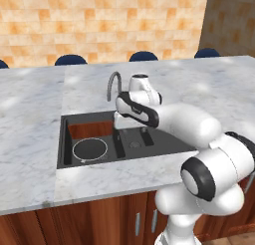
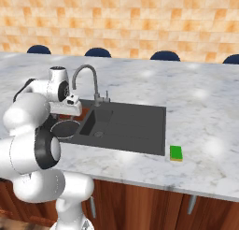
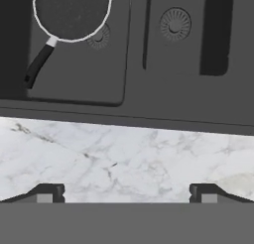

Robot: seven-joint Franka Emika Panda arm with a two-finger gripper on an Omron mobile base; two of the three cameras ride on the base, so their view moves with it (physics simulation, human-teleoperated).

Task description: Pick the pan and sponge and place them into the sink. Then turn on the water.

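The pan (image 1: 90,149) lies flat in the larger basin of the dark sink (image 1: 164,144). From above, the pan (image 3: 72,12) shows a silvery rim, and its black handle (image 3: 38,65) points toward the basin's edge. The green sponge (image 2: 176,153) rests on the marble counter just right of the sink (image 2: 140,131). The grey gooseneck faucet (image 2: 88,77) stands behind the basins, and no water runs from it. My gripper (image 3: 127,194) is open and empty, hovering over the marble strip (image 3: 124,158) beside the sink rim.
The small basin with its drain (image 3: 175,25) sits beside the pan's basin. The faucet's small lever (image 2: 106,95) is at its base. Dark blue chair backs (image 1: 143,56) line the far side of the island. Wide marble counter (image 2: 205,107) stretches to the right.
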